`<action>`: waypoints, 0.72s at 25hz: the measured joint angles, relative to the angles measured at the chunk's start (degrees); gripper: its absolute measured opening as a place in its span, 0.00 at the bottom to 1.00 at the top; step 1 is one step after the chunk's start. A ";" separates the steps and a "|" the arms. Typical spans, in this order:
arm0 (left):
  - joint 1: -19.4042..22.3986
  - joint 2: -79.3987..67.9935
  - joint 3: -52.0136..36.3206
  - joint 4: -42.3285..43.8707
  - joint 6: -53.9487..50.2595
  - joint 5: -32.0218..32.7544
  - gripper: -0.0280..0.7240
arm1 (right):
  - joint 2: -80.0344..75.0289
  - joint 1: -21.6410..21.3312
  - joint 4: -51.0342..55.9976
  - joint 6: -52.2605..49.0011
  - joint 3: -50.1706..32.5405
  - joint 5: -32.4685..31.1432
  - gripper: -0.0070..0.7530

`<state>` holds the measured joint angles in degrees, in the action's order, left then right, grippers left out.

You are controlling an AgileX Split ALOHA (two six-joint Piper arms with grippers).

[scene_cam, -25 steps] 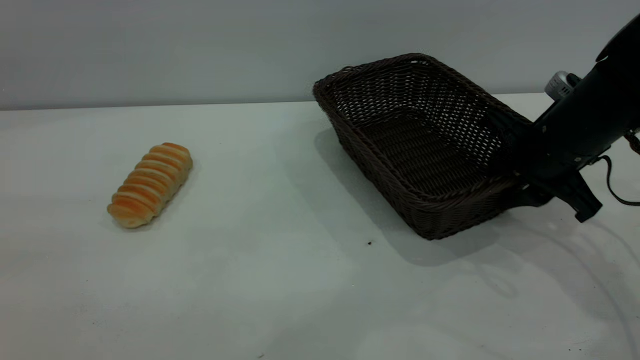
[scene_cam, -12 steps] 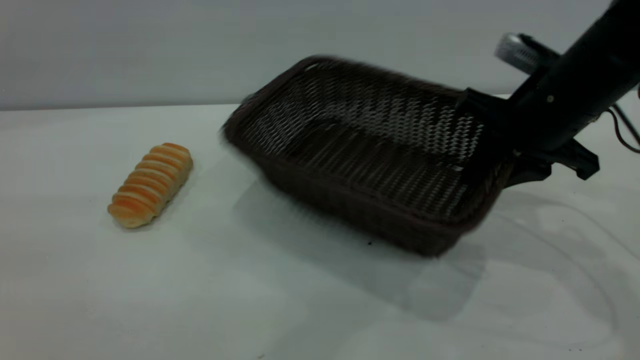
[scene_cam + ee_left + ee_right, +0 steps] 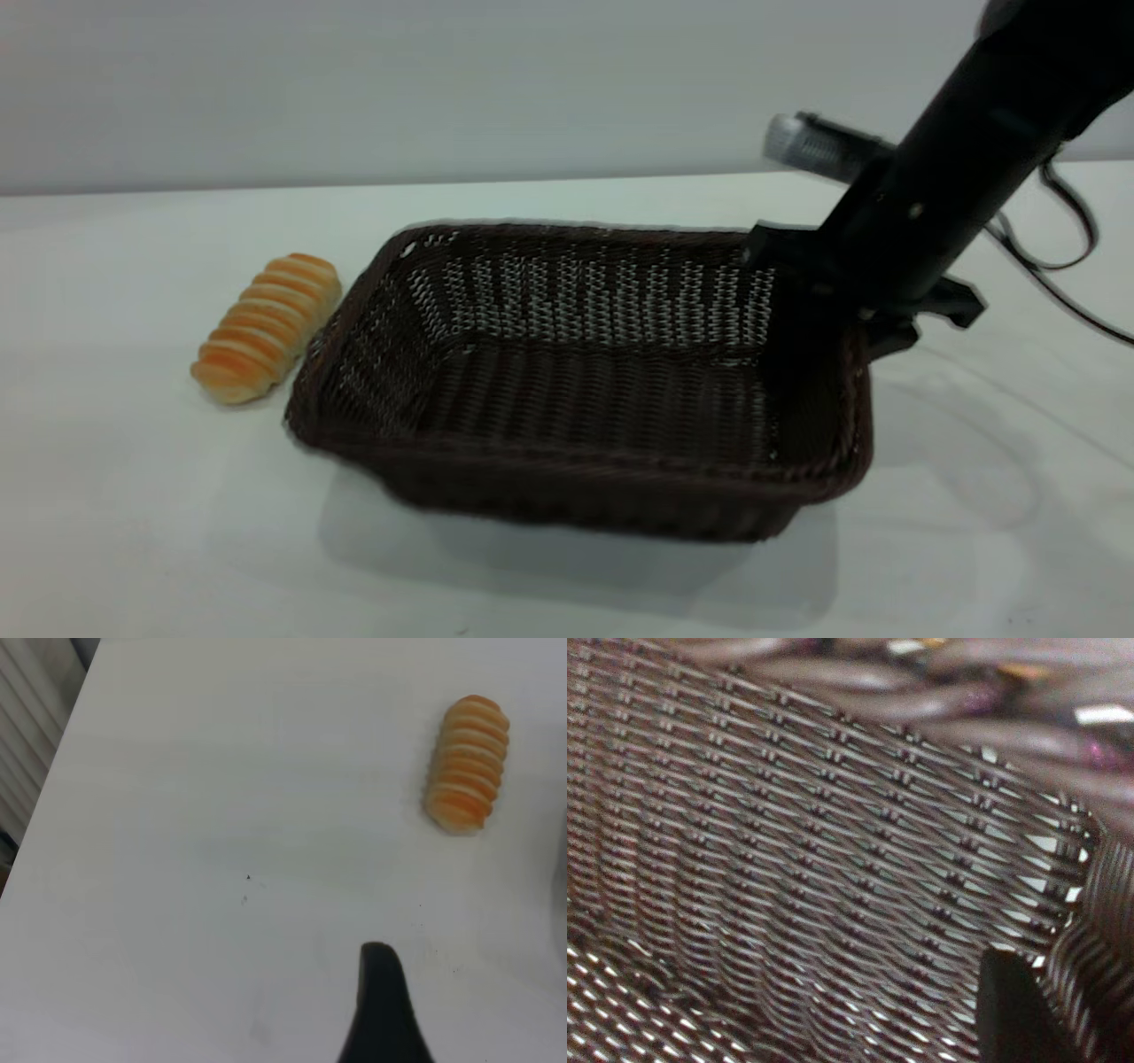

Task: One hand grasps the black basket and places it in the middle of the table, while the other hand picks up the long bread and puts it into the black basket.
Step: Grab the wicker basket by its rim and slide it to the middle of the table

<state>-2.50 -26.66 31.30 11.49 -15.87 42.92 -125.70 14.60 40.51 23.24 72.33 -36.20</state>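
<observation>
Your right end effector [image 3: 850, 306] grips the black basket [image 3: 576, 381] by its right rim, mid-desk [image 3: 133, 496]; the long bread [image 3: 266, 328] lies just left. Left end effector [image 3: 381, 1010]: cannot tell its opening.

Dark brown woven basket [image 3: 567, 478]; golden-orange bread [image 3: 266, 328] (pale cross ridges)
</observation>
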 joint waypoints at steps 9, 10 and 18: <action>0.00 0.00 0.00 0.00 0.00 0.00 0.77 | -3.33 0.48 -0.75 4.68 5.21 -2.79 0.34; 0.00 0.00 0.00 0.00 0.00 0.00 0.77 | -3.33 0.48 -0.75 4.79 5.46 -3.05 0.34; 0.00 0.00 0.00 0.00 0.06 0.00 0.77 | -3.33 -0.58 -0.67 5.04 6.73 -5.52 0.55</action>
<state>-2.50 -26.66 31.30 11.49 -15.81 42.92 -129.03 14.02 39.84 28.27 79.06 -41.72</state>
